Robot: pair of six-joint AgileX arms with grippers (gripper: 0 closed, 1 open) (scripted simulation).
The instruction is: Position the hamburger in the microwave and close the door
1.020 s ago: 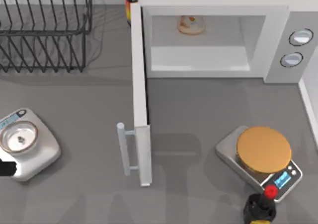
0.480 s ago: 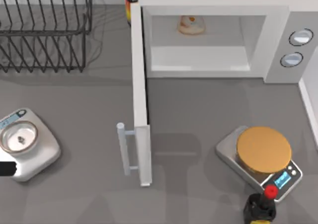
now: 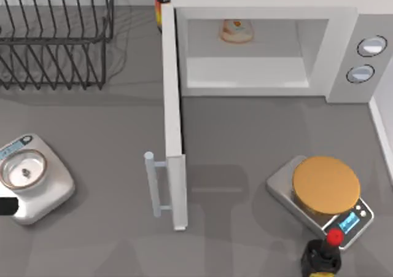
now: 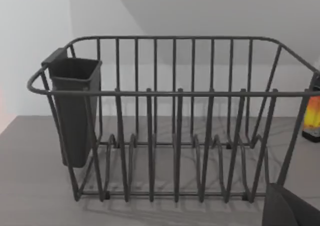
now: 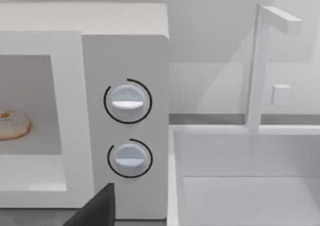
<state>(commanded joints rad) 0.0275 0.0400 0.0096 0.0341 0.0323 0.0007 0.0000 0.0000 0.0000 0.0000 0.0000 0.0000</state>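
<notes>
Top view: the hamburger (image 3: 236,31) sits inside the microwave (image 3: 264,50) cavity at upper centre, as it did a second ago. The door (image 3: 173,123) stands wide open, unmoved, jutting down the tabletop (image 3: 245,136). Nothing has shifted, so closing remains undone. I cannot tell either pincer's state.

At the table's left edge, the left gripper (image 3: 7,207) sitting idle; the right gripper (image 5: 97,211) showing a dark tip in its wrist view.
</notes>
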